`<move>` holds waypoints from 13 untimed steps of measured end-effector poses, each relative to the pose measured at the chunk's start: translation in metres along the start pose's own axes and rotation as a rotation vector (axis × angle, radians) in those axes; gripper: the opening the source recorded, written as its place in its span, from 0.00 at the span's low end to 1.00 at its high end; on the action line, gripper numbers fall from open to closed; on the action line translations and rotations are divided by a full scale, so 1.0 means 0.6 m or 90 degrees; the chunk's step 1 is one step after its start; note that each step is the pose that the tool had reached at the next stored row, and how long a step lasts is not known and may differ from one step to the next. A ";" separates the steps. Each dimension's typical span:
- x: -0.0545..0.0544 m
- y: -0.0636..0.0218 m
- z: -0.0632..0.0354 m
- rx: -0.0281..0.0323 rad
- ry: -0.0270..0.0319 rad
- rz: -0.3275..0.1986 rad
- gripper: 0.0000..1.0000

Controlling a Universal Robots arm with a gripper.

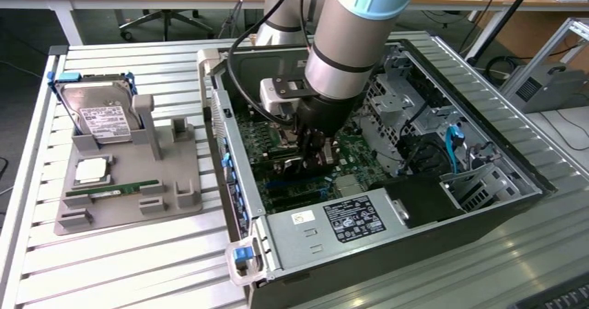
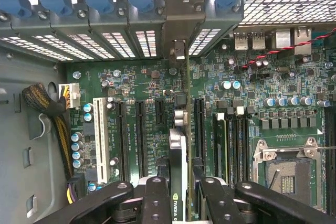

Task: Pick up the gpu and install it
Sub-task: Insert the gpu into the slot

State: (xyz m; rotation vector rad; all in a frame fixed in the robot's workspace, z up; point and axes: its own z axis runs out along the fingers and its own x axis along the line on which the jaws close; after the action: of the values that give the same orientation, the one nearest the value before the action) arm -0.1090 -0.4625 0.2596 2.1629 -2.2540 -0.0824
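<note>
Fingers grip the gpu, one on each face, holding it edge-on over the motherboard. Its long axis runs parallel to the motherboard's black slots, with the silver bracket at the far end. Count: one gpu, two fingers, one arm. Well apart from the motherboard, one hard drive and one memory stick sit on the bench.
</note>
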 end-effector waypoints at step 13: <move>0.000 0.000 0.002 0.0003 0.0000 0.000 0.27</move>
State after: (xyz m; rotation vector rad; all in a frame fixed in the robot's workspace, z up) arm -0.1090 -0.4625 0.2585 2.1632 -2.2542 -0.0819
